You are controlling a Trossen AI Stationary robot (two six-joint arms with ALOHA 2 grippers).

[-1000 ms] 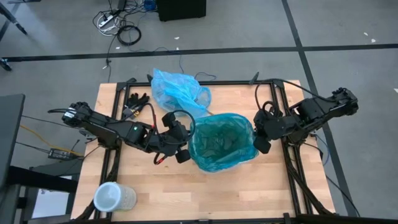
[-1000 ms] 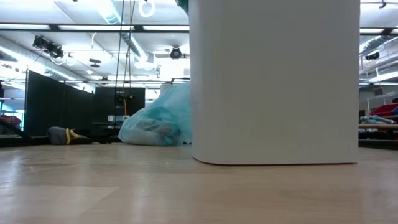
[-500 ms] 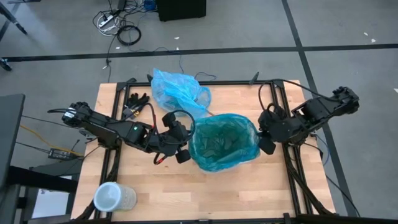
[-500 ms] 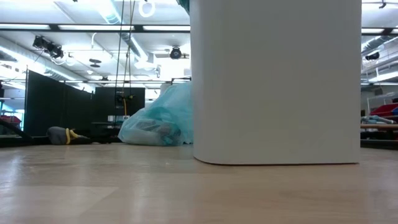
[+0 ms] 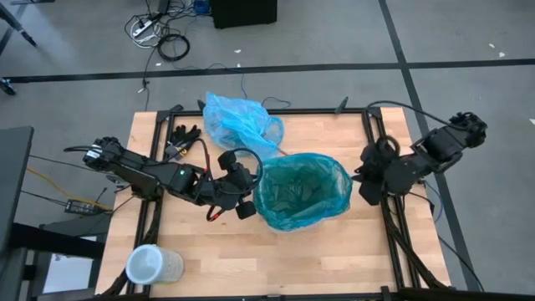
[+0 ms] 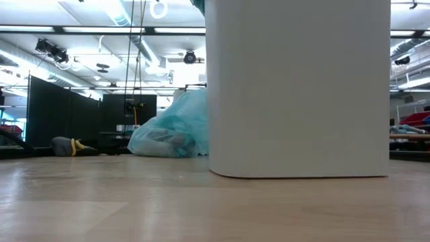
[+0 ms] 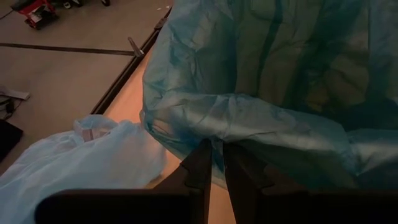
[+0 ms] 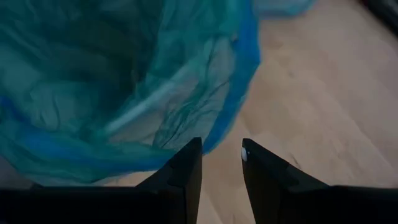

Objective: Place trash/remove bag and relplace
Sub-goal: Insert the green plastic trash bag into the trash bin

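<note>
A wooden counter (image 5: 326,251) seen from above. At its centre stands a white bin (image 6: 299,87) lined with a thin, crinkly, translucent bag (image 5: 301,191) in teal-blue, its rim folded out over the bin's edge. The left gripper (image 7: 214,163) has its fingers pinched on the bag's rim at the bin's left side. The right gripper (image 8: 221,163) sits just right of the bin, its fingers parted and grasping nothing. A lighter sky-blue tied bag (image 5: 241,122) lies behind the bin, beside black gloves (image 5: 185,133).
</note>
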